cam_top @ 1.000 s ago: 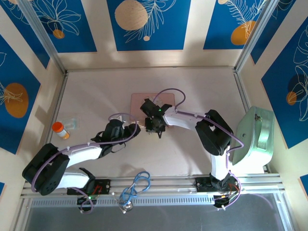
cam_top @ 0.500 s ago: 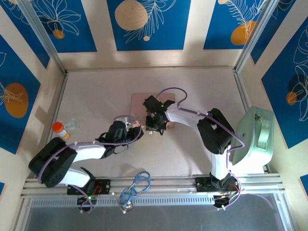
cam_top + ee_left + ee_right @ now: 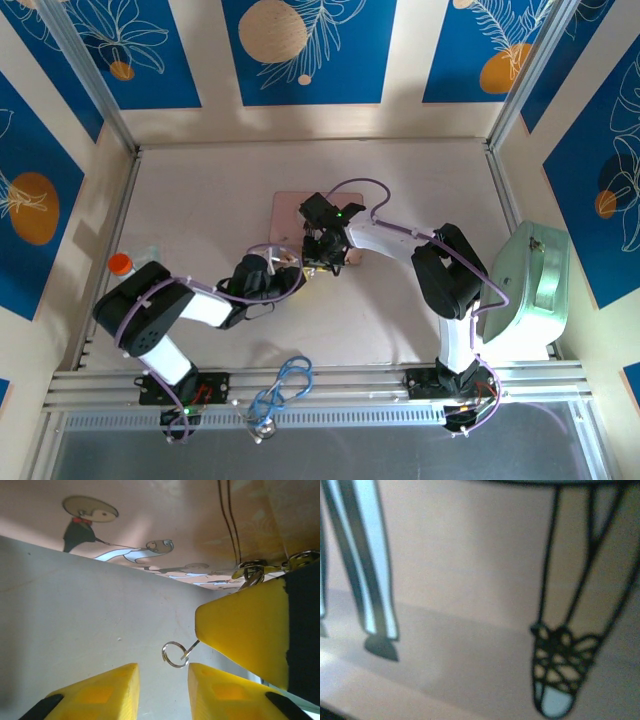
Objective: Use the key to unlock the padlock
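Left gripper [image 3: 162, 690], jaws parted and empty, just below a small silver wire ring [image 3: 175, 654]; right gripper [image 3: 323, 260] most likely closed on something; closing off-centre may flick the ring away.

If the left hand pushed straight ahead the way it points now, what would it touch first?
Most likely the small silvery wire ring, just ahead of the gap between the fingertips of the left hand. Behind it stands the pink picture tin. Depth is hard to judge.
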`<state>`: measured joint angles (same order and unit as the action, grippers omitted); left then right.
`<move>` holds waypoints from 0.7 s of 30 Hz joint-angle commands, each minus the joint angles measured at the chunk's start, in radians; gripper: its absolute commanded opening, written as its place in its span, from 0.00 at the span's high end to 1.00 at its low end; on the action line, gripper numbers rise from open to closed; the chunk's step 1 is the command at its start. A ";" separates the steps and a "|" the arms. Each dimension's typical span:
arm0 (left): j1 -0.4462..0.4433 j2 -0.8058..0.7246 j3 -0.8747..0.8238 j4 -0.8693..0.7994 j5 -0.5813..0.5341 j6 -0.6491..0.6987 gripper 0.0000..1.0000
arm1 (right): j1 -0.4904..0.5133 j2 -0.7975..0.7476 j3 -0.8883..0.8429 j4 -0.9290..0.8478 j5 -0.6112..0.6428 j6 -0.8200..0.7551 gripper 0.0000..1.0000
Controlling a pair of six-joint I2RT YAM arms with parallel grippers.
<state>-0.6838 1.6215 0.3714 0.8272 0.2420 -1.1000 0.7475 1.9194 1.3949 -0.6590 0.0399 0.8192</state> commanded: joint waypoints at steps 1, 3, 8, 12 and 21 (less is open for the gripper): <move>-0.011 0.021 0.016 0.064 0.023 -0.006 0.70 | -0.004 0.018 0.021 -0.037 -0.100 0.011 0.76; -0.012 0.031 0.022 0.069 0.025 -0.006 0.71 | -0.004 0.017 0.017 -0.036 -0.104 0.014 0.76; -0.012 0.066 0.042 0.090 0.021 -0.009 0.71 | -0.001 0.016 0.015 -0.034 -0.113 0.019 0.76; -0.013 0.112 0.061 0.139 0.042 -0.022 0.72 | 0.000 0.019 0.014 -0.031 -0.115 0.024 0.75; -0.015 0.115 0.074 0.162 0.043 -0.005 0.69 | 0.005 0.029 0.009 -0.028 -0.123 0.027 0.75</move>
<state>-0.6907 1.7336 0.4091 0.9352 0.2783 -1.1206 0.7418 1.9224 1.3952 -0.6472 0.0284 0.8227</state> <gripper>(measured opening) 0.315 0.248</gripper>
